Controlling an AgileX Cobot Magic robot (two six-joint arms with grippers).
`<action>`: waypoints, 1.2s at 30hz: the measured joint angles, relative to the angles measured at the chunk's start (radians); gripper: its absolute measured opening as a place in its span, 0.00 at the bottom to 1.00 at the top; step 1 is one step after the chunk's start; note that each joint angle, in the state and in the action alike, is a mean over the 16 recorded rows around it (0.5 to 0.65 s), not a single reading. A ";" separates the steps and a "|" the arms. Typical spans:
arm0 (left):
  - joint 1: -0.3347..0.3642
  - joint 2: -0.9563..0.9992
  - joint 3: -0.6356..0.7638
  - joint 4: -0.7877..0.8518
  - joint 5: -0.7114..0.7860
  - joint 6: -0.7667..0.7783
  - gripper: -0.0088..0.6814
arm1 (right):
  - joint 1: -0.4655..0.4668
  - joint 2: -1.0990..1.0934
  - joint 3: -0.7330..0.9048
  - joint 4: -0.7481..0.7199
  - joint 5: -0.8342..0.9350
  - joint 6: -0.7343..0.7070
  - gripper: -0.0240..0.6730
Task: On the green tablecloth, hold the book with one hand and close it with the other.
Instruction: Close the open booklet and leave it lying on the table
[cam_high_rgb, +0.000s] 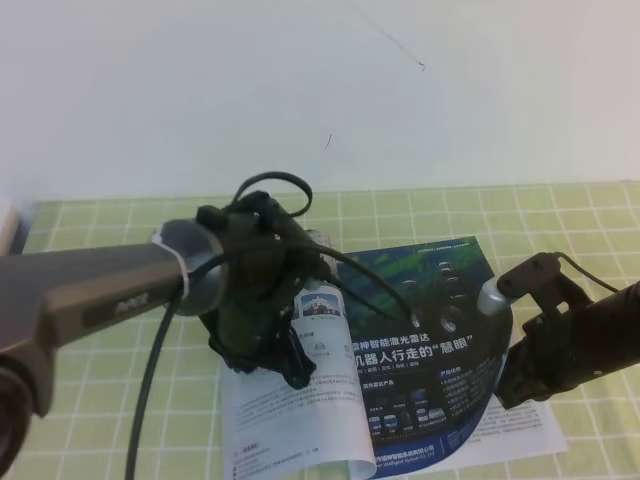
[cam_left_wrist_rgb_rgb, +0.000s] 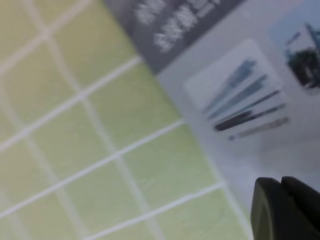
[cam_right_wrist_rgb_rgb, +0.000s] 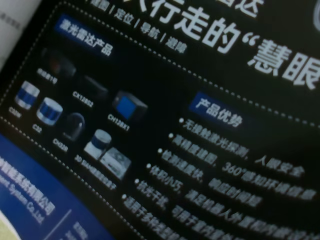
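in the exterior high view the book (cam_high_rgb: 400, 370) lies open on the green tablecloth (cam_high_rgb: 120, 400) in the lower middle, its dark blue advertisement page curling up over the spine while pale text pages lie flat to the left and a white corner pokes out at lower right. the left tool (cam_high_rgb: 290, 365) sits low over the pale left pages, hidden under its own wrist, so i cannot tell from here how wide it stands or whether it touches paper; the right tool (cam_high_rgb: 515, 385) hangs at the book's right edge, its jaws also hidden by the arm. the risk, as i judge it, is that the glossy pages slide on the cloth if the holding side is not pressing firmly — then the whole book would shift instead of folding shut, or the curled page would crease. nothing else lies on the table; only the left arm's cable loops above the pages. the left wrist view, blurred, shows cloth squares, the grey-white page edge (cam_left_wrist_rgb_rgb: 240, 95) and two dark fingertips (cam_left_wrist_rgb_rgb: 285, 210) at lower right, close together. the right wrist view shows only the dark advertisement page (cam_right_wrist_rgb_rgb: 165, 125) filling the frame, very near — no fingers visible, so misjudged contact could buckle the sheet.
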 joint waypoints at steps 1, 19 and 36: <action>0.000 0.012 0.002 -0.024 -0.015 0.003 0.01 | 0.000 0.000 0.000 0.000 0.000 0.000 0.03; 0.000 -0.153 0.006 -0.662 -0.419 0.492 0.01 | 0.000 -0.027 0.000 0.022 -0.029 0.000 0.03; 0.000 -0.652 0.109 0.030 -0.209 0.137 0.01 | 0.000 -0.586 0.008 -0.191 -0.150 0.017 0.03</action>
